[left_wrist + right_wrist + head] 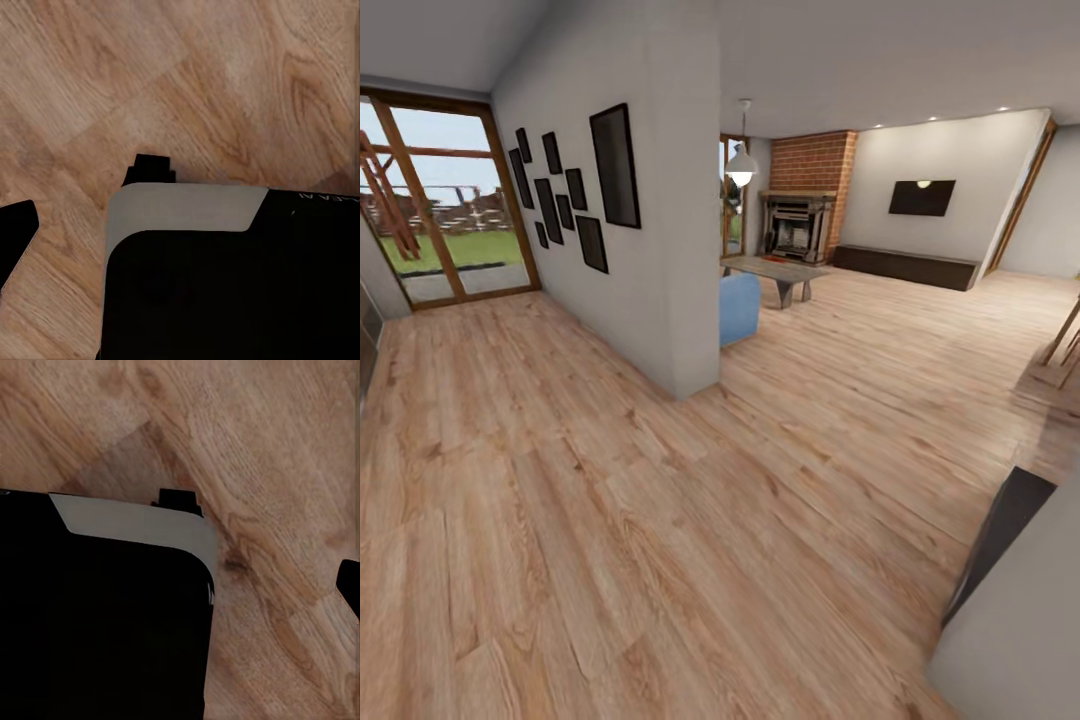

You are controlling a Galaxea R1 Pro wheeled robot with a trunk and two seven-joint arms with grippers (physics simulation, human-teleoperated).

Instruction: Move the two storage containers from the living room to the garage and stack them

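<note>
1. The head view looked over one light wood-plank floor (pixel 660 520) that ran from the near hallway into the living room (pixel 880 230) beyond.
2. One white partition wall (pixel 660 200) stood in the middle, carrying nine dark picture frames (pixel 615 165) of mixed sizes on its left face.
3. At the far left was one set of wood-framed glass garden doors (pixel 445 200), with grass and a wooden structure outside.
4. Past the partition's end, one corner of a blue sofa (pixel 740 305) showed, with one low coffee table (pixel 775 270) just behind it.
5. One brick fireplace (pixel 805 195) stood against the back wall, one white pendant lamp (pixel 741 165) hung in front of it, and one dark screen (pixel 921 197) was mounted above one long low dark cabinet (pixel 905 265).
6. The two storage containers could not be made out anywhere in these views, so their place could not be told.
7. In the left wrist view, one large black and grey part of the robot (pixel 225 277) covered the lower area above the wood planks; whether the left claw was open or closed could not be told.
8. The right wrist view showed a similar black and grey body (pixel 105 615) over wood planks, and the right claw's state likewise could not be told.
</note>
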